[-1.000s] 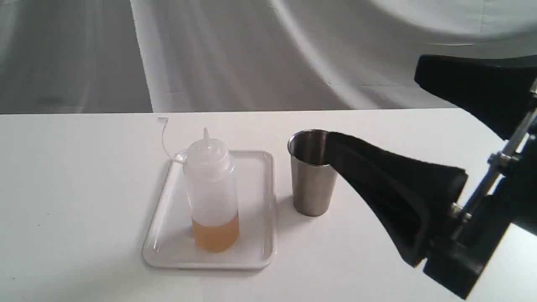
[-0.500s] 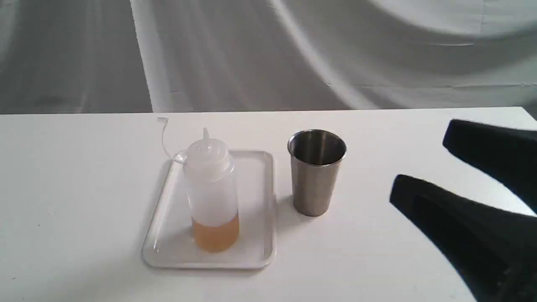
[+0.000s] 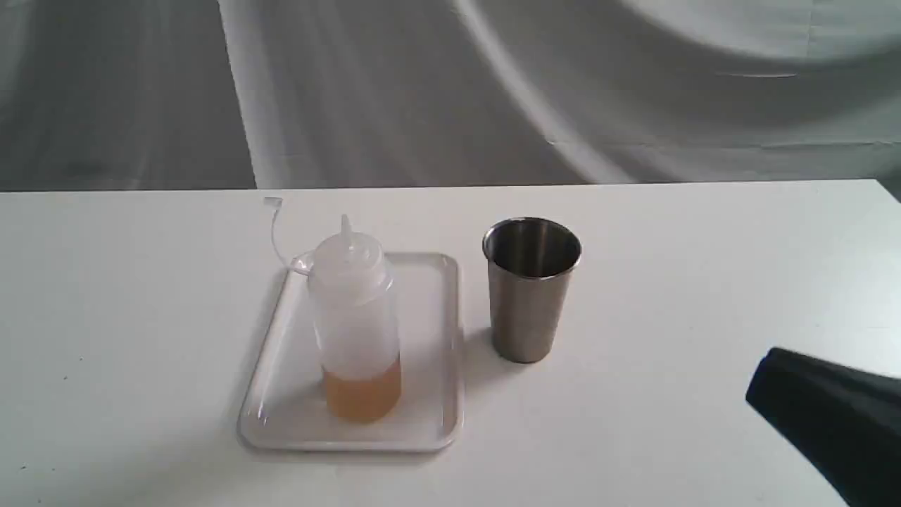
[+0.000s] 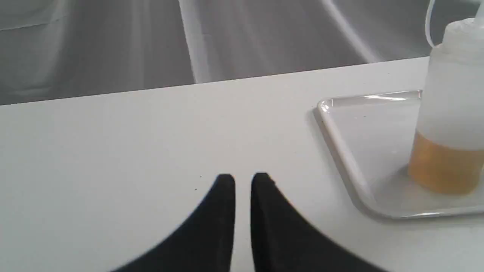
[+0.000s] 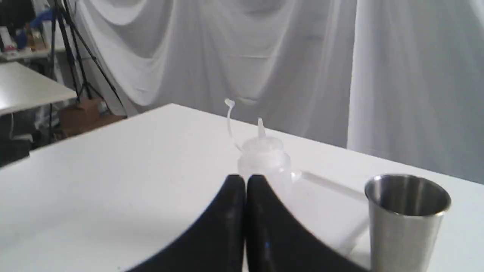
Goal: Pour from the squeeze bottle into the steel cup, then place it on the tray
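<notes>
The squeeze bottle (image 3: pixel 355 317), whitish with amber liquid at its bottom, stands upright on the white tray (image 3: pixel 429 415), its cap strap curling up to the left. The steel cup (image 3: pixel 531 289) stands upright on the table just right of the tray. My right gripper (image 3: pixel 764 384) shows only as a black tip at the lower right corner, well clear of the cup. In the right wrist view it (image 5: pixel 245 180) is shut and holds nothing, with the bottle (image 5: pixel 264 155) and cup (image 5: pixel 406 215) beyond it. My left gripper (image 4: pixel 243 179) is shut over bare table, apart from the tray (image 4: pixel 340 147) and bottle (image 4: pixel 450 113).
The white table (image 3: pixel 141 317) ends in a far edge against a grey draped cloth. In the right wrist view a tripod (image 5: pixel 72 45) and another table (image 5: pixel 26 88) stand past the table's side.
My right gripper has drawn back from beside the cup toward the lower right corner, and its fingers have gone from wide open to shut. Bottle, tray and cup have not moved.
</notes>
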You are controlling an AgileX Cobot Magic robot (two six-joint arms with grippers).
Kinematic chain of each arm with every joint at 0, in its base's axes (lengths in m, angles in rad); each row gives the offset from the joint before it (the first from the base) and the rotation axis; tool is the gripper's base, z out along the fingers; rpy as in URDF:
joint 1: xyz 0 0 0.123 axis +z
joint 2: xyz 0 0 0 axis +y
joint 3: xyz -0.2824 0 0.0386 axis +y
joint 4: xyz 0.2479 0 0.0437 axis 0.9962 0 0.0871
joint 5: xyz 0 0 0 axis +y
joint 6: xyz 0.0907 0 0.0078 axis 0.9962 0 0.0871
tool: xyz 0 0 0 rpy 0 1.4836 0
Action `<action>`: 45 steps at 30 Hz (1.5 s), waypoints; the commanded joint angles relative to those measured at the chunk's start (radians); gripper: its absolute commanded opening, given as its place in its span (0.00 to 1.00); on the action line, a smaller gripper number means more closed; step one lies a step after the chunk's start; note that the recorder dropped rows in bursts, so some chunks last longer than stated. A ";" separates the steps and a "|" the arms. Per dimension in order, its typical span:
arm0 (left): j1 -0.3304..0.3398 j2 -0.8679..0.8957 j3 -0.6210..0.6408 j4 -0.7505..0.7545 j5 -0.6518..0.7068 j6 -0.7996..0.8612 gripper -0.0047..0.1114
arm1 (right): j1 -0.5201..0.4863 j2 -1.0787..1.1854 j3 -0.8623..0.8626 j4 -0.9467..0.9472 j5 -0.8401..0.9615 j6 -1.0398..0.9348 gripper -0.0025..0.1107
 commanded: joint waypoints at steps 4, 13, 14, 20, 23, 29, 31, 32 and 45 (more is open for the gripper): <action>-0.005 -0.005 0.004 0.003 -0.007 -0.003 0.11 | 0.001 -0.007 0.066 0.052 0.018 -0.058 0.02; -0.005 -0.005 0.004 0.003 -0.007 -0.003 0.11 | 0.001 -0.007 0.080 0.058 0.002 -0.058 0.02; -0.005 -0.005 0.004 0.003 -0.007 -0.003 0.11 | 0.001 -0.007 0.094 0.063 -0.013 -0.058 0.02; -0.005 -0.005 0.004 0.003 -0.007 -0.003 0.11 | 0.001 -0.030 0.180 0.111 -0.049 -0.058 0.02; -0.005 -0.005 0.004 0.003 -0.007 -0.003 0.11 | -0.001 -0.085 0.211 0.111 -0.047 -0.058 0.02; -0.005 -0.005 0.004 0.003 -0.007 -0.003 0.11 | -0.001 -0.231 0.227 0.111 0.087 -0.058 0.02; -0.005 -0.005 0.004 0.003 -0.007 -0.003 0.11 | -0.001 -0.267 0.227 0.111 0.138 -0.058 0.02; -0.005 -0.005 0.004 0.003 -0.007 -0.003 0.11 | -0.001 -0.289 0.227 0.111 0.165 -0.058 0.02; -0.005 -0.005 0.004 0.003 -0.007 -0.003 0.11 | -0.042 -0.473 0.241 0.145 0.428 -0.058 0.02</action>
